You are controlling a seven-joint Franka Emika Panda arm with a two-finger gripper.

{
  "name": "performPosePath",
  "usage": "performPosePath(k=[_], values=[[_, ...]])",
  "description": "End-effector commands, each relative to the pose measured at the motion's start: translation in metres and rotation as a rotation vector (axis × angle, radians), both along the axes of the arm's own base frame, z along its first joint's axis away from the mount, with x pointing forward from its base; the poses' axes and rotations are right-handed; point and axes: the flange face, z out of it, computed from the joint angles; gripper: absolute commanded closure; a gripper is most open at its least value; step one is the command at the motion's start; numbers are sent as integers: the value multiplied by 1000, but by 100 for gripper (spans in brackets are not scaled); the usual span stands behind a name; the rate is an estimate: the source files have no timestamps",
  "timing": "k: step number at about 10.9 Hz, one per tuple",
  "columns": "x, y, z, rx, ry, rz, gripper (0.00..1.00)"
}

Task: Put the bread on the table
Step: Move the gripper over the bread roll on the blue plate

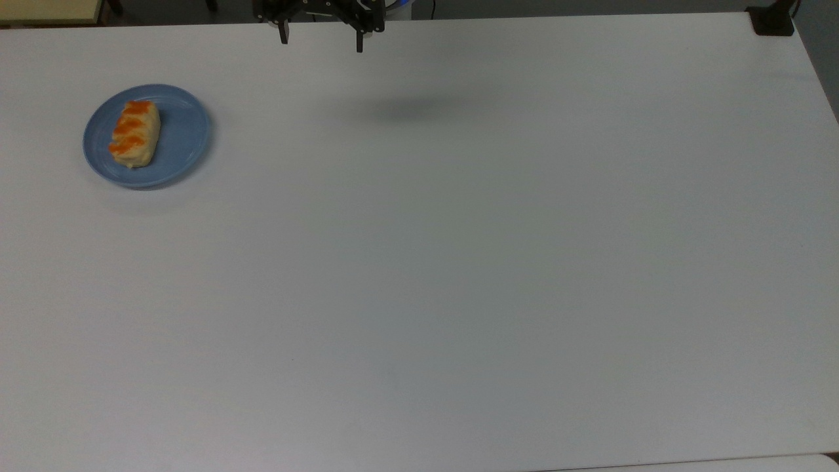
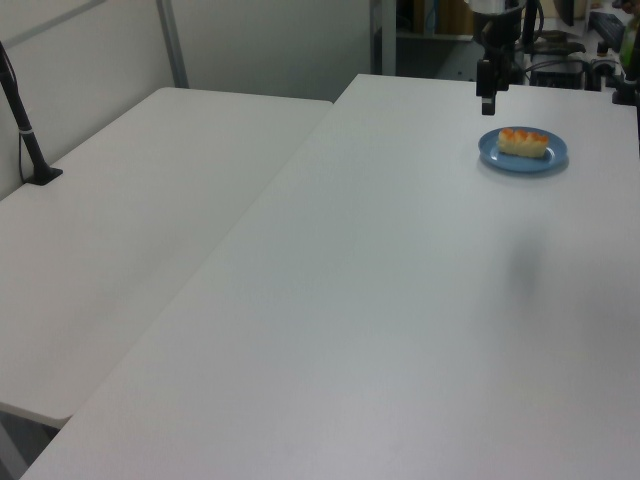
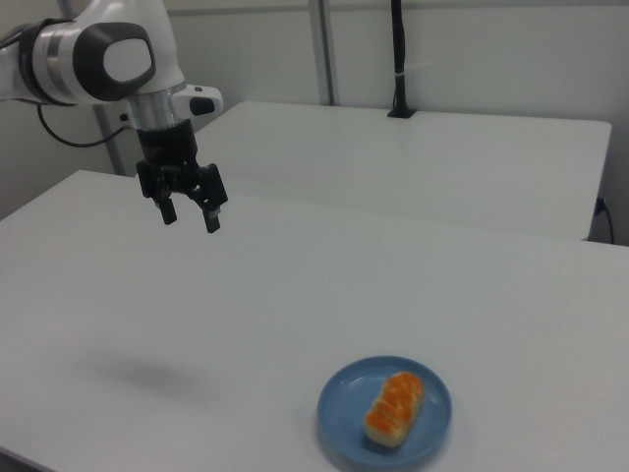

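The pincer (image 3: 190, 217) hangs above the white bench (image 3: 295, 295), its top cut off in the top view, fingers apart, holding nothing. One bread (image 3: 394, 408) lies on one blue plate (image 3: 344, 413), far from the pincer.

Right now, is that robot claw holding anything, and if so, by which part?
Nothing is held. The gripper hangs open and empty above the table, while the bread lies untouched on the blue plate.

Pale partition wall (image 3: 472, 59) behind a second white table (image 3: 423, 157), with a black pole (image 3: 398, 59) clamped at its far edge; even, soft light.
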Motion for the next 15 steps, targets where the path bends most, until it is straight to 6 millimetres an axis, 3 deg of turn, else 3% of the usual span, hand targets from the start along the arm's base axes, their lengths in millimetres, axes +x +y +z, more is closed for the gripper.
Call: performPosePath(k=[1,4,6,7,9,11,12,14,15], values=[[-6,-13,8,7,12,-41,0],[-7,-32,8,9,14,-32,0],[-8,-54,9,17,17,-17,0],[-8,-74,4,21,25,-29,0],[-7,-142,-28,30,78,-37,0],[-6,-227,-73,20,71,-102,0],[-4,-258,-100,6,69,-98,0],[5,-295,-151,-24,69,-10,0],[2,-310,-166,-29,78,-15,0]])
